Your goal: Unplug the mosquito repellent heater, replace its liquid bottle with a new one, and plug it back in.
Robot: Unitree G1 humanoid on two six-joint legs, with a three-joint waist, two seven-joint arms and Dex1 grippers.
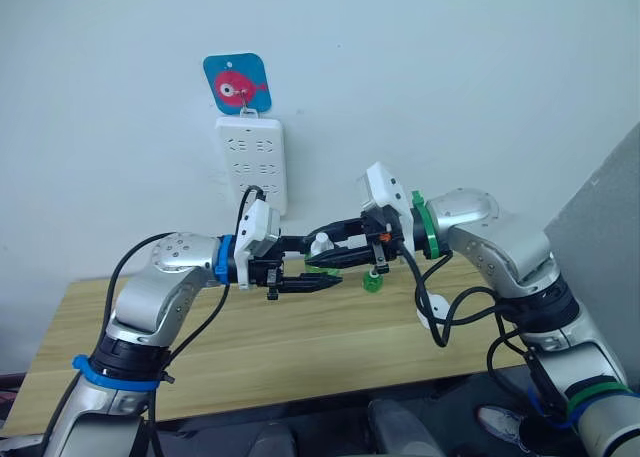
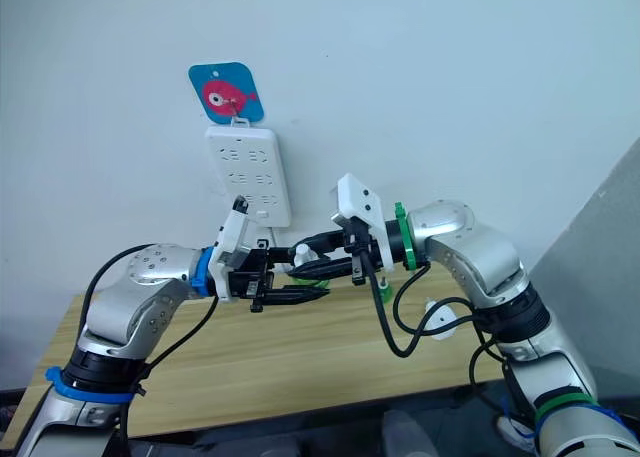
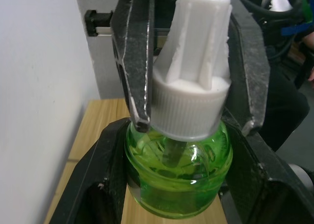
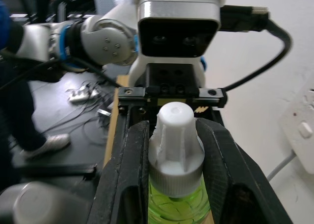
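In the left eye view, the left gripper [image 1: 315, 282] and the right gripper [image 1: 325, 254] meet above the light wooden surface [image 1: 300, 347], both closed around one small bottle of green liquid with a white ribbed cap [image 1: 321, 245]. A white multi-socket power strip [image 1: 252, 162] hangs on the wall behind them, under a blue tag with a red fish [image 1: 238, 83]. A small green round object [image 1: 373, 282] shows just right of the grippers.

In the right eye view, a white rounded object [image 2: 437, 315] lies on the surface to the right, behind the right arm's black cable [image 2: 390, 327]; whether it is the heater I cannot tell.

In the left wrist view, the left gripper's fingers [image 3: 105, 180] clasp the bottle's green glass body, while the right gripper's fingers [image 3: 132, 67] press its white cap from both sides.

In the right wrist view, the right gripper's fingers [image 4: 127, 180] clamp the white cap, green liquid visible below.
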